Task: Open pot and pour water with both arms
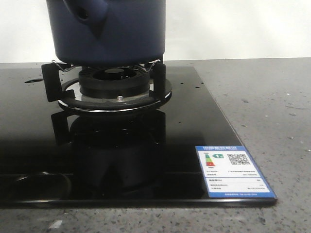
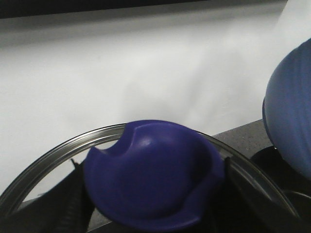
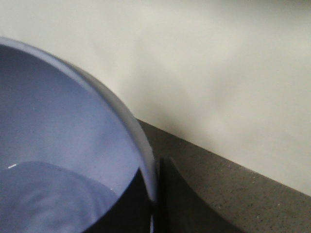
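Observation:
The dark navy pot (image 1: 107, 29) stands on the gas burner (image 1: 114, 80) in the front view, its stubby hollow handle (image 1: 85, 14) facing the camera; its top is cut off. Neither gripper shows there. In the left wrist view my left gripper (image 2: 151, 204) is shut on the purple-blue knob (image 2: 150, 170) of a glass lid with a steel rim (image 2: 53, 155), one black finger (image 2: 68, 206) on each side. In the right wrist view my right gripper (image 3: 155, 199) is shut on the rim of the periwinkle bowl (image 3: 58, 136).
The burner sits on a glossy black glass hob (image 1: 121, 145) with an energy label (image 1: 233, 170) at its front right corner. Grey speckled counter (image 1: 272, 107) lies to the right, with a white wall behind. The ribbed bowl (image 2: 291, 116) hangs close beside the lid.

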